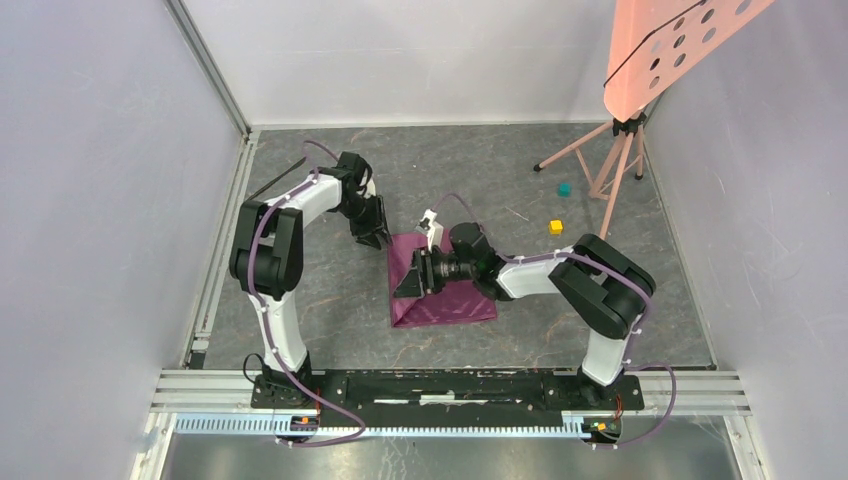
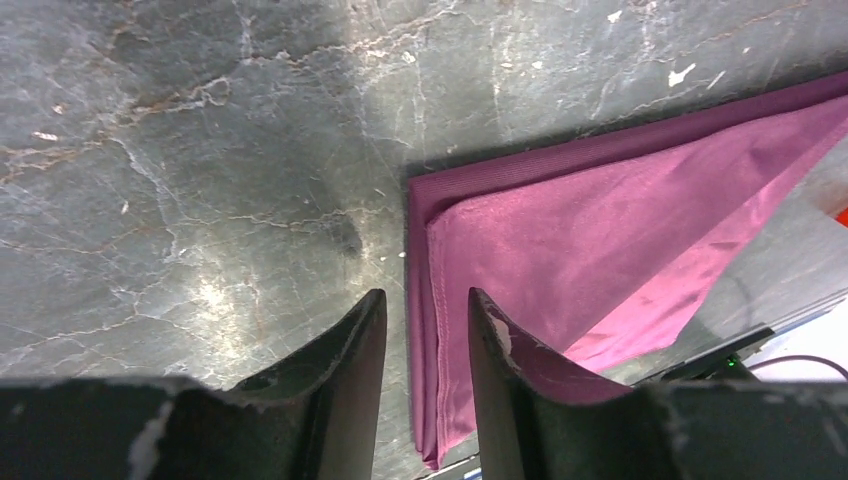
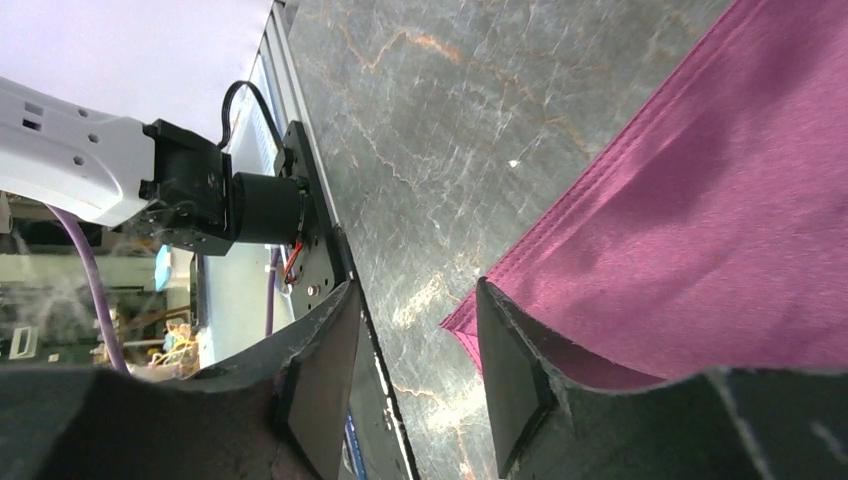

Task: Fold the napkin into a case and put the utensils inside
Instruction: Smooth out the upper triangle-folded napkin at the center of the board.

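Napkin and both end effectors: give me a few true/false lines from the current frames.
1. The napkin is folded in layers. True.
2. Both end effectors are shut. False: the left end effector and right end effector both have their fingers apart.
3. The yellow cube sits on the napkin. False: it lies on the bare table, apart from the cloth, off to the right.
4. The left end effector is at a napkin corner. True.
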`<state>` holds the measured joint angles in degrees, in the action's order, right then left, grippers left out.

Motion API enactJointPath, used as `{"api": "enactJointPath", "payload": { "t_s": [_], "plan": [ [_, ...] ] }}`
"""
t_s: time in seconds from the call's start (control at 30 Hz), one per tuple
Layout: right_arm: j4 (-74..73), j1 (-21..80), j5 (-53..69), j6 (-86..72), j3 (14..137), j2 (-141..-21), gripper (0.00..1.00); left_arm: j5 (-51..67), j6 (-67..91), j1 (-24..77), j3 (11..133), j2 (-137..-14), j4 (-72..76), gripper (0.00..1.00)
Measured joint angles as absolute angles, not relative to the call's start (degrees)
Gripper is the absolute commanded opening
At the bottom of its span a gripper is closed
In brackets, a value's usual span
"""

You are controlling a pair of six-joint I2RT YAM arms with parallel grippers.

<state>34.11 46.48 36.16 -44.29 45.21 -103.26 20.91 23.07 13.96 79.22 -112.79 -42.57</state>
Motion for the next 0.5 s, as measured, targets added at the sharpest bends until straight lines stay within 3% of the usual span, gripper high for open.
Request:
{"api": "enactJointPath", "payload": {
  "t_s": [0.5],
  "plan": [
    [39.7, 50.6, 36.1, -47.2, 45.1, -111.2, 0.44, 20.0, 22.1, 14.0, 80.3, -116.0, -42.6, 0.4]
  ]
}}
